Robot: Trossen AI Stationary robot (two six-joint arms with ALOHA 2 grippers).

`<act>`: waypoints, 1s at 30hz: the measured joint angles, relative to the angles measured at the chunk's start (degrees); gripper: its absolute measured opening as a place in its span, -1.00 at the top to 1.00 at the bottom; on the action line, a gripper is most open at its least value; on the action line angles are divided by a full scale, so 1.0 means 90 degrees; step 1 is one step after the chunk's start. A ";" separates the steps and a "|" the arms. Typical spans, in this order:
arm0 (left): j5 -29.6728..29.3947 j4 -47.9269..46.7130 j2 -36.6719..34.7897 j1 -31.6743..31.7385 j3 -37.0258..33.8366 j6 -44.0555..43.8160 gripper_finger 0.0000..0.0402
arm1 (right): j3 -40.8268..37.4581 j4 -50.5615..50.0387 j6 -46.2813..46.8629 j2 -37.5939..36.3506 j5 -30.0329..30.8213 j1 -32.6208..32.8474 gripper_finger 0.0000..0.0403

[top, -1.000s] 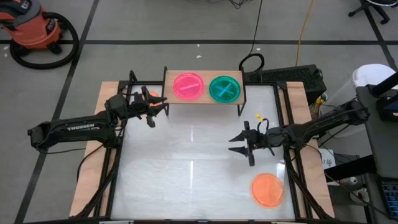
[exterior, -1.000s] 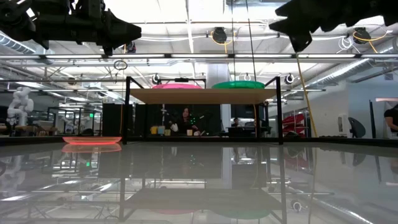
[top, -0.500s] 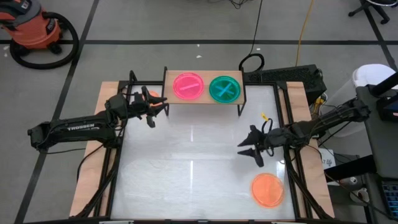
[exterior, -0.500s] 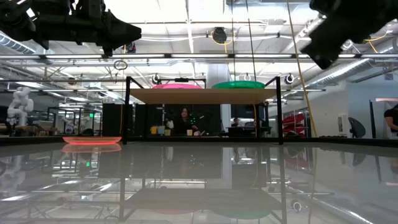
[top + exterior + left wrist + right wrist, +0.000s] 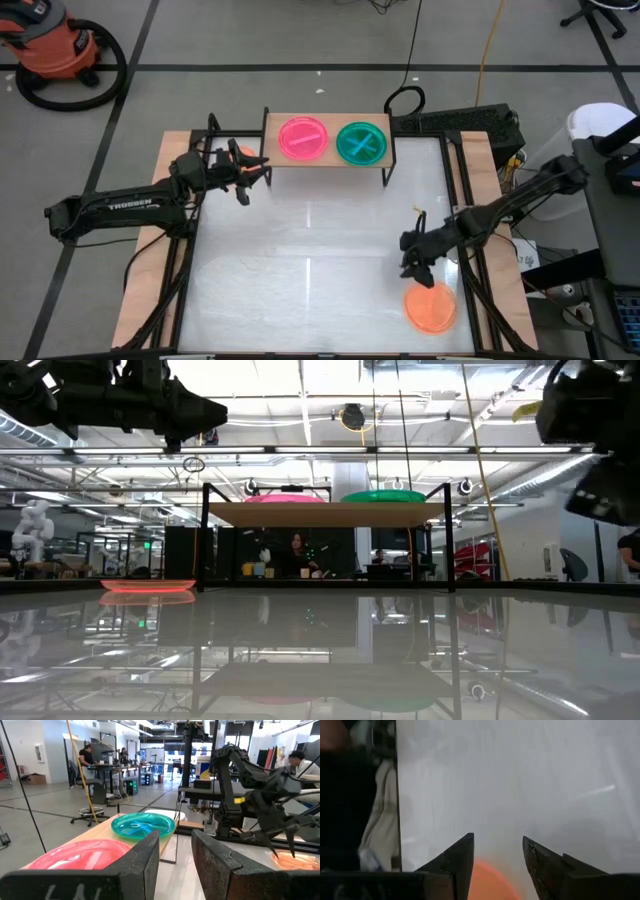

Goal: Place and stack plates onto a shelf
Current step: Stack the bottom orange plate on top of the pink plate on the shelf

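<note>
At the left edge of the high view, the left arm reaches in over the table's point(image 5: 320, 300) side rail, and the left gripper point(image 5: 253, 172) hangs just beside the left end of the shelf point(image 5: 272, 152), fingers parted with nothing between them. The left wrist view confirms it — a clear gap between the two dark fingers point(image 5: 142, 865).

Centre of the frame: the white tabletop is bare from the shelf down to the near edge, so that is the widest free area. The shelf sits hard against the far edge, top centre, with black legs at its corners.

Plates counted in the high view: four. A pink plate point(image 5: 303, 137) and a green plate point(image 5: 361, 142) lie side by side on the shelf board, close but apart. An orange plate point(image 5: 431, 305) lies flat on the table at lower right, near the right rail and the near edge — little margin there. Another orange plate lies by the left end of the shelf, partly hidden by the left gripper.

The right gripper point(image 5: 417, 268) is directly over the upper rim of the orange plate, arm coming in from the right side. The right wrist view shows its fingers spread, empty, with the orange rim between them below.

The low view alone shows the plates sitting above the shelf board in profile; it also shows the other orange plate at its left. The left wrist view shows people at desks in the room behind.
</note>
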 joint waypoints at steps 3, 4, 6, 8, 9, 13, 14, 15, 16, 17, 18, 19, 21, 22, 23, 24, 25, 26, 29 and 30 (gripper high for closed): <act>0.0000 -0.0039 -0.0001 -0.0002 0.0000 0.0000 0.39 | 0.0000 0.0020 0.0077 0.0215 -0.0382 0.0174 0.24; 0.0000 -0.0039 0.0001 -0.0002 0.0000 0.0000 0.39 | 0.0000 0.0012 0.0083 0.0288 -0.0479 0.0224 0.24; 0.0000 -0.0039 0.0000 -0.0002 0.0000 0.0000 0.39 | 0.0000 0.0007 0.0077 0.0412 -0.0609 0.0334 0.24; -0.0002 -0.0039 0.0001 -0.0002 0.0000 0.0000 0.39 | 0.0000 0.0012 0.0036 0.0520 -0.0626 0.0437 0.24; -0.0005 -0.0038 0.0001 -0.0002 0.0000 0.0000 0.39 | 0.0000 0.0011 -0.0006 0.0578 -0.0624 0.0476 0.24; -0.0010 -0.0037 0.0000 -0.0002 0.0000 0.0002 0.39 | 0.0000 0.0011 -0.0052 0.0813 -0.0616 0.0582 0.24; -0.0013 -0.0036 0.0001 -0.0002 0.0000 0.0002 0.39 | 0.0000 0.0012 -0.0058 0.0871 -0.0601 0.0600 0.24; -0.0015 -0.0036 0.0001 -0.0002 0.0000 0.0002 0.39 | 0.0000 0.0013 -0.0072 0.0935 -0.0563 0.0608 0.24; -0.0015 -0.0036 -0.0001 -0.0002 -0.0002 0.0000 0.39 | 0.0000 0.0011 -0.0086 0.0999 -0.0495 0.0621 0.24; -0.0015 -0.0036 -0.0001 -0.0002 0.0000 0.0000 0.39 | 0.0000 0.0013 -0.0109 0.1062 -0.0436 0.0637 0.24; -0.0015 -0.0036 0.0001 -0.0002 0.0000 0.0000 0.39 | 0.0000 0.0011 -0.0116 0.1133 -0.0433 0.0653 0.24; -0.0015 -0.0036 0.0001 -0.0002 0.0000 0.0000 0.39 | 0.0000 0.0016 -0.0124 0.1211 -0.0440 0.0677 0.24; -0.0015 -0.0063 0.0001 -0.0004 0.0000 -0.0035 0.39 | 0.0000 0.0007 -0.0080 0.1350 -0.0447 0.0733 0.24; -0.0015 -0.0114 0.0001 -0.0010 0.0000 -0.0050 0.39 | 0.0000 0.0014 -0.0076 0.1415 -0.0448 0.0761 0.24; -0.0015 -0.0176 0.0001 -0.0019 0.0000 -0.0052 0.39 | 0.0000 0.0016 -0.0073 0.1473 -0.0450 0.0786 0.24; -0.0017 -0.0228 0.0001 -0.0025 0.0000 -0.0051 0.39 | 0.0000 0.0014 -0.0071 0.1537 -0.0448 0.0814 0.24; -0.0015 -0.0245 0.0004 -0.0027 -0.0001 -0.0049 0.39 | 0.0000 0.0010 -0.0066 0.1602 -0.0449 0.0837 0.24; -0.0015 -0.0243 0.0002 -0.0035 -0.0002 -0.0052 0.39 | 0.0000 0.0011 -0.0067 0.1664 -0.0448 0.0859 0.24; -0.0019 -0.0286 0.0001 -0.0082 -0.0001 -0.0056 0.39 | 0.0010 0.0046 -0.0091 0.1797 -0.0449 0.0896 0.24; -0.0019 -0.0298 0.0001 -0.0108 -0.0002 -0.0069 0.39 | 0.0015 0.0059 -0.0117 0.1840 -0.0452 0.0896 0.24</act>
